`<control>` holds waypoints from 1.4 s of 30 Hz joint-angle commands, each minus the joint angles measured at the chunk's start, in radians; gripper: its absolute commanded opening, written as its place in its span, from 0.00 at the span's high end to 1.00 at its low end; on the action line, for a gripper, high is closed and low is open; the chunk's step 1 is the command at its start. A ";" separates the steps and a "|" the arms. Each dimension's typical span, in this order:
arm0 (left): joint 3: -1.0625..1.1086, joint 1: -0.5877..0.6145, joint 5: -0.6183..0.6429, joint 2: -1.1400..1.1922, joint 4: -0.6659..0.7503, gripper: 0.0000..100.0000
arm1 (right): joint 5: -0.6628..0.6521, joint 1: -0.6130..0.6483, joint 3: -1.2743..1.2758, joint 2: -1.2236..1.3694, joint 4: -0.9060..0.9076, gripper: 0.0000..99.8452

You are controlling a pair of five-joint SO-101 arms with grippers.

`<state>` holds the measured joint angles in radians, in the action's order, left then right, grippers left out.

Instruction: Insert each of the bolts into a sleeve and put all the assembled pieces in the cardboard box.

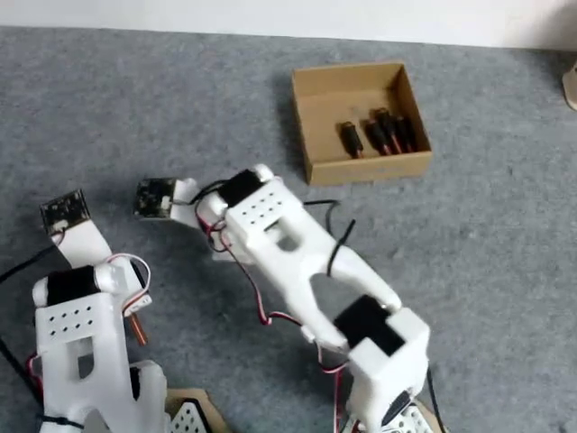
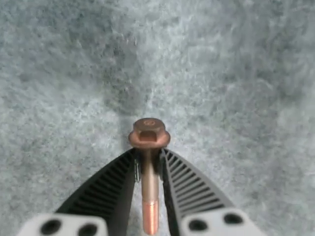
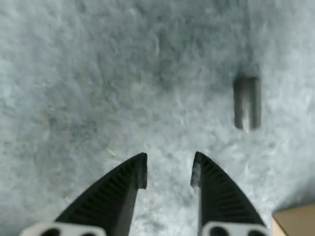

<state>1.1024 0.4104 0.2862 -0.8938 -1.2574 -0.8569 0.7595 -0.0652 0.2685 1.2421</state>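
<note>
Left gripper (image 2: pixel 149 156) is clenched on one copper bolt (image 2: pixel 149 135). The shank runs back between the ribbed black jaws, and the flanged hex head sticks out just past the fingertips, above the grey surface. Right gripper (image 3: pixel 169 169) is released, its two jaws spread with bare felt showing between them and nothing in its grasp.

Working down by size from there, I have one table (image 1: pixel 487 271), covered in grey felt, under everything. Two white arms stand on it. One arm (image 1: pixel 77 316) is folded at the lower left of the high view, and the other arm (image 1: pixel 288 244) stretches from the lower right toward the middle. One cardboard box (image 1: pixel 365 170) sits open toward the far side of the table, well apart from the left arm but close to the right one. Inside it I count what looks like four assembled pieces (image 1: pixel 383 133), dark sleeves with reddish bolt ends, lying close together toward one side of the floor; they are packed tightly enough that I cannot be sure of the count. One loose sleeve (image 3: pixel 246 102), a short dark grey tube, lies on its side on the felt, ahead of the right gripper and off to one side of it, not touching either jaw.
</note>
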 commanded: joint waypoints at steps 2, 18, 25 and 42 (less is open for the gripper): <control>0.008 0.008 -0.018 -0.025 0.017 0.99 | -0.028 0.041 -0.087 0.042 0.007 0.85; 0.077 0.008 -0.018 -0.025 0.115 0.99 | -0.008 0.087 -0.412 0.321 0.073 0.84; 0.082 0.004 -0.018 -0.025 0.127 0.99 | 0.074 0.163 -0.507 0.320 0.255 0.84; 0.179 0.007 -0.011 -0.025 0.354 0.99 | 0.138 0.182 -0.519 0.323 0.277 0.84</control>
<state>1.2743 0.4166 0.2862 -0.8938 -0.9720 -0.7250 0.9160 -0.5332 0.6107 1.5136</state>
